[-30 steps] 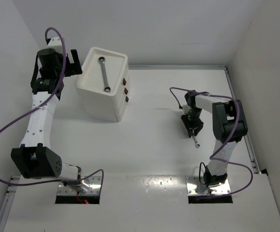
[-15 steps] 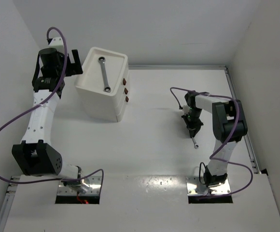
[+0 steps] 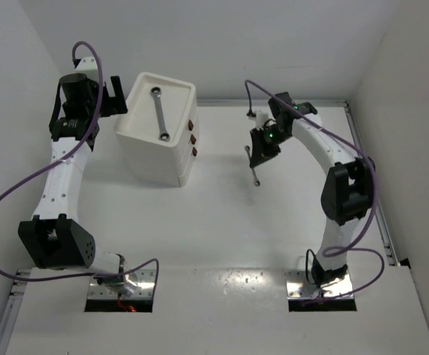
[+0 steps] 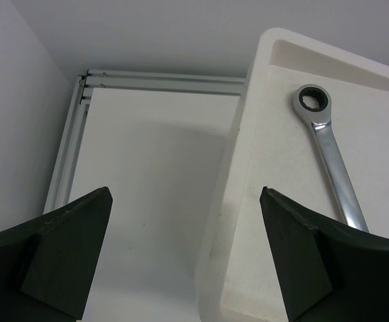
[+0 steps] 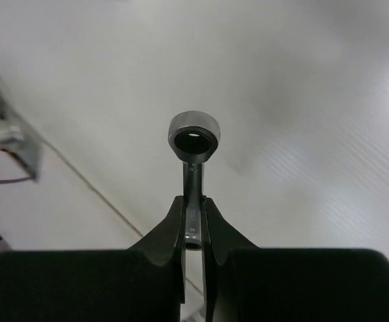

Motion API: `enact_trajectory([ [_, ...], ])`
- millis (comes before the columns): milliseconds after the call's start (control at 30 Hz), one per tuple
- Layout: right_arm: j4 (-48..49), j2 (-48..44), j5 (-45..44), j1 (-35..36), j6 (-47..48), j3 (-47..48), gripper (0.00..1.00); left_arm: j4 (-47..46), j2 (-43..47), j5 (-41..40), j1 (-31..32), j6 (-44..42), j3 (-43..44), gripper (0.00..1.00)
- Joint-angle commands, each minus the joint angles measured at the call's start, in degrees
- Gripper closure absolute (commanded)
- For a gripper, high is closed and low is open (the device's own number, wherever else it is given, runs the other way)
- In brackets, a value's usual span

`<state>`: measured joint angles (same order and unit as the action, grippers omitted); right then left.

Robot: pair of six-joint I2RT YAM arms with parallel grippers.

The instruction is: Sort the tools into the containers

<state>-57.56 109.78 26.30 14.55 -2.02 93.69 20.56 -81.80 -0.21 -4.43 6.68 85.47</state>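
One wrench [image 5: 192, 180] | pinched in right hand [image 5: 193, 208] | ring end protruding

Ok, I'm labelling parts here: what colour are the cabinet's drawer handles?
The drawer handles are dark red-brown; they show best in the top external view.

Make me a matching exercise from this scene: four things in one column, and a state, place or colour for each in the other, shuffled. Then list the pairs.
Things
1. left gripper
2. right gripper
3. long wrench
4. drawer handles

Descriptions
A. dark red-brown
B. shut on a small wrench
C. open, beside the cabinet
D. lying in the top tray

Pairs: 1-C, 2-B, 3-D, 4-A
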Motion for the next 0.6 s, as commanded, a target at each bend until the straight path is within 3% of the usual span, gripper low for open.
enact_trajectory([
  [0,1.9,-2.6,15.3,2.8,-8.4,10.2,1.0,-1.3,0.3,1.2,0.5,0.3,0.1,0.01],
  [133,13.6,5.7,22.5,4.9,-22.0,33.2,1.0,-1.3,0.3,1.2,0.5,0.3,-0.4,0.01],
  [200,21.3,11.4,27.2,6.1,-35.9,42.0,1.0,-1.3,0.3,1.2,0.5,0.3,-0.4,0.01],
  [300,39.0,11.4,27.1,9.8,-43.9,41.6,1.0,-1.3,0.8,1.2,1.0,0.3,-1.4,0.01],
  [567,51.2,22.0,28.5,12.7,-54.1,46.3,1.0,0.3,1.4,1.1,1.0,0.3,-0.6,0.01],
])
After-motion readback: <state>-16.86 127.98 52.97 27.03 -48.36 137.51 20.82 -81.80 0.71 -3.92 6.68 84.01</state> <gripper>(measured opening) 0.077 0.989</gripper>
